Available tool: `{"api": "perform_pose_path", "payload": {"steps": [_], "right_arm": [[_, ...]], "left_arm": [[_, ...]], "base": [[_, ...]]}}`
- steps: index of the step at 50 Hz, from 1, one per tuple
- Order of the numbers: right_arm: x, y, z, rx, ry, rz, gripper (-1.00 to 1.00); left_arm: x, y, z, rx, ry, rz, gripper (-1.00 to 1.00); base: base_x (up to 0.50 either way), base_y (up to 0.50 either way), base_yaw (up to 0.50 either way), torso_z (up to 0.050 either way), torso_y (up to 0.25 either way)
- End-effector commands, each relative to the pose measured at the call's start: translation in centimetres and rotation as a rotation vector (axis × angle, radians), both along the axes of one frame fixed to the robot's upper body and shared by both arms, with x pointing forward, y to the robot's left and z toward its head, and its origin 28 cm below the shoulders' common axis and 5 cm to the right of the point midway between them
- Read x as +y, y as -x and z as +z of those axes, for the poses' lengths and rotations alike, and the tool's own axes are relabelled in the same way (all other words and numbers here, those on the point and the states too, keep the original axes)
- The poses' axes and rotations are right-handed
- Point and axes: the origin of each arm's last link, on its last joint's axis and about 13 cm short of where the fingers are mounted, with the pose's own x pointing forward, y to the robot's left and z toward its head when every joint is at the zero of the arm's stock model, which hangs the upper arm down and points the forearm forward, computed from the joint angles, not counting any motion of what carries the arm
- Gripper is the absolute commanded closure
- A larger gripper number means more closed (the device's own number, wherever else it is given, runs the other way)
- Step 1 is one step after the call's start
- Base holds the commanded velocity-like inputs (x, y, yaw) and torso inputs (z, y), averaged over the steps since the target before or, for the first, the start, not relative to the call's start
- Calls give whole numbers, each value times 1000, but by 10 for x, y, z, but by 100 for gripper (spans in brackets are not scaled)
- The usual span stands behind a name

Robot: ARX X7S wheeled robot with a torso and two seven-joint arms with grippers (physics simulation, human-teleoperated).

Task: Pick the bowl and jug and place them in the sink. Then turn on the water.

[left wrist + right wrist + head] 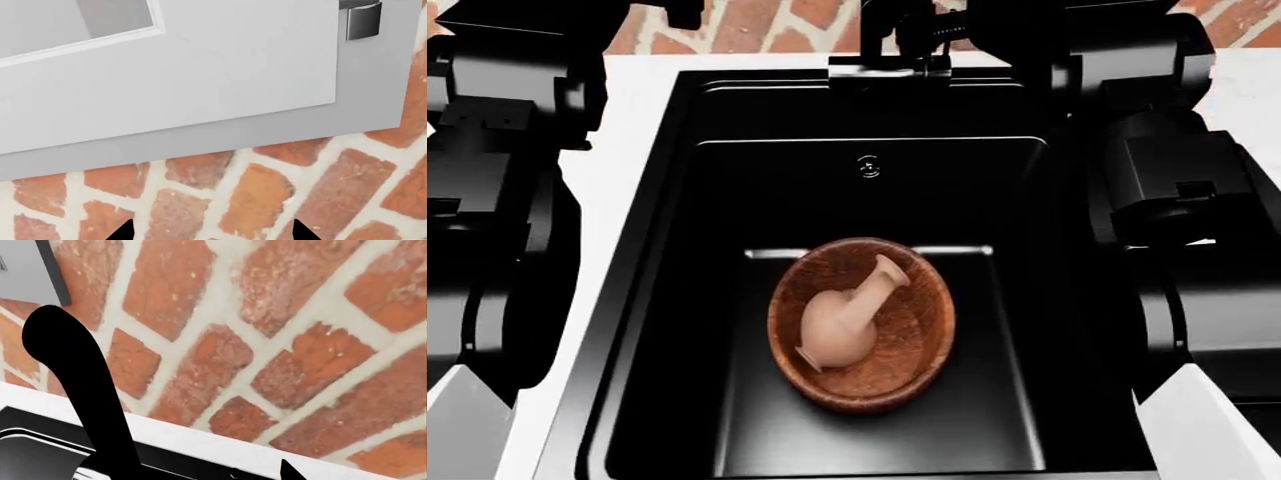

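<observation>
The wooden bowl (pixel 862 322) is sitting on the floor of the black sink (pixel 1014 180), roughly at its middle. The terracotta jug (pixel 843 320) is lying on its side inside the bowl, neck pointing toward the round overflow fitting (pixel 869 167) on the sink's rear wall. Both placements are judged complete.

Remaining: turning on the water. No water is showing in the sink. The black faucet (pixel 73 390) is standing at the sink's rear edge, against the brick wall (pixel 267 340); the right wrist view is facing it closely.

The right gripper (pixel 288 471) is showing only one dark fingertip, beside the faucet and not touching it; whether its fingers are apart cannot be told. The left gripper (pixel 213 231) is showing two fingertips set apart, holding nothing, facing brick below a grey cabinet (pixel 200 75), well away from the sink. White counter (pixel 641 110) is bordering the sink.
</observation>
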Motion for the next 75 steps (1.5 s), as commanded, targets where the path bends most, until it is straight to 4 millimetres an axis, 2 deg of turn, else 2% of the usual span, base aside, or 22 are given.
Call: {"api": "perform_pose_path", "payload": {"steps": [1, 39, 52, 75], "right_arm": [[-3, 0, -2, 1, -2, -3, -100], [-6, -2, -10, 19, -9, -10, -100], [-23, -1, -8, 7, -48, -104, -100], [-34, -1, -9, -2, -92, -177, -100]], "left_arm": [[0, -1, -6, 7, 3, -5, -100], [-2, -2, -10, 17, -6, -12, -100], [-1, -2, -10, 14, -5, -10, -100], [-2, -2, -10, 15, -4, -14, -100]], "base": [[0, 0, 0, 0, 0], [0, 0, 0, 0, -50], [0, 0, 0, 0, 0], [0, 0, 0, 0, 0]]}}
